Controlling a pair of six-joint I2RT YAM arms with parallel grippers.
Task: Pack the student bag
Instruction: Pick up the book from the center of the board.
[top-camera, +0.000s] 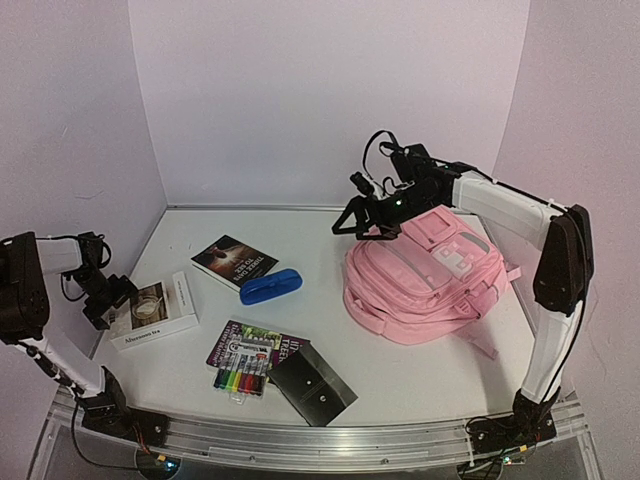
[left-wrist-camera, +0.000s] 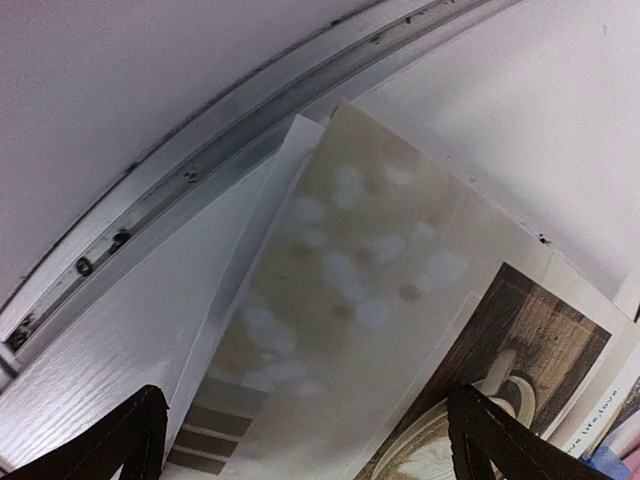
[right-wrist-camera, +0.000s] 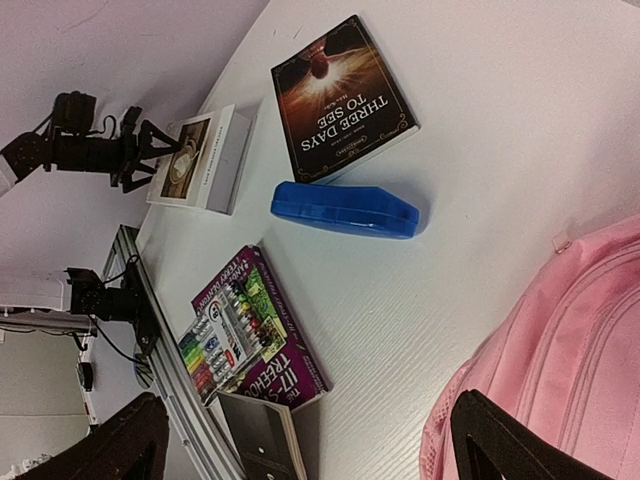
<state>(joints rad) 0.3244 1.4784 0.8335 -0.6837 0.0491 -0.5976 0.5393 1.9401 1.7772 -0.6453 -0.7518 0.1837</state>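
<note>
The right gripper (top-camera: 358, 228) hangs with its jaws spread wide and nothing between them, just off the far left corner of the student bag (top-camera: 425, 275). The bag lies flat on the right half of the white table (top-camera: 400, 370), front pockets up. The left gripper (top-camera: 103, 303) is likewise spread and empty, well to the left of the bag and low over a white tea box (top-camera: 155, 312), whose printed lid fills the left wrist view. Between that box and the bag lie a dark book (top-camera: 233, 260) titled "Three Days to See" and, closer to the bag, a blue pencil case (top-camera: 271, 287). Nearer the arms' bases than the bag, and to its left, a purple book (top-camera: 255, 345) carries a pack of coloured markers (top-camera: 243, 372), with a black folder (top-camera: 312, 385) touching its corner. The tabletop is matte. Plain pale lilac walls (top-camera: 320, 90) close it in behind the bag and on both sides, and an aluminium rail (top-camera: 330, 440) runs along the near edge.
</note>
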